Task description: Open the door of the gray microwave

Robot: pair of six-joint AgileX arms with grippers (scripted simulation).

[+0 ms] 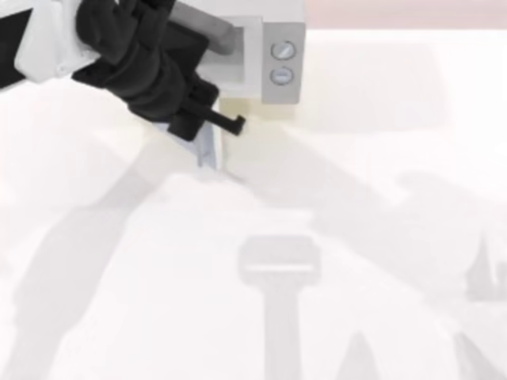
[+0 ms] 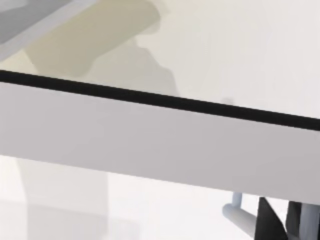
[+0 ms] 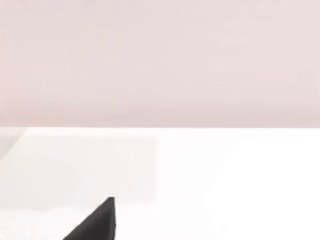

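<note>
- Top view cuts off the gray microwave (image 1: 261, 55) at the upper edge; only its front part, a slice of pale interior and the side panel show, and my left arm covers much of its left half.
- Two round knobs (image 1: 283, 50) sit one above the other on that panel, at the right of the opening.
- One door (image 1: 207, 146) is seen, swung out toward the table's (image 1: 380, 237) middle and viewed nearly edge-on, so its window cannot be made out.
- Left gripper (image 1: 230, 123) is at the door's outer edge, just in front of the opening; one dark finger shows plainly, and whether it clamps the door I cannot tell.
- Left wrist view is filled by a long light-gray panel (image 2: 160, 140) with a thin black line along one edge, with the pale cavity beyond.
- Right wrist view shows only bare table, the back wall and one dark fingertip (image 3: 100, 222); its grip I cannot tell.
- Wide bare tabletop lies to the right of the door and toward the near edge.
</note>
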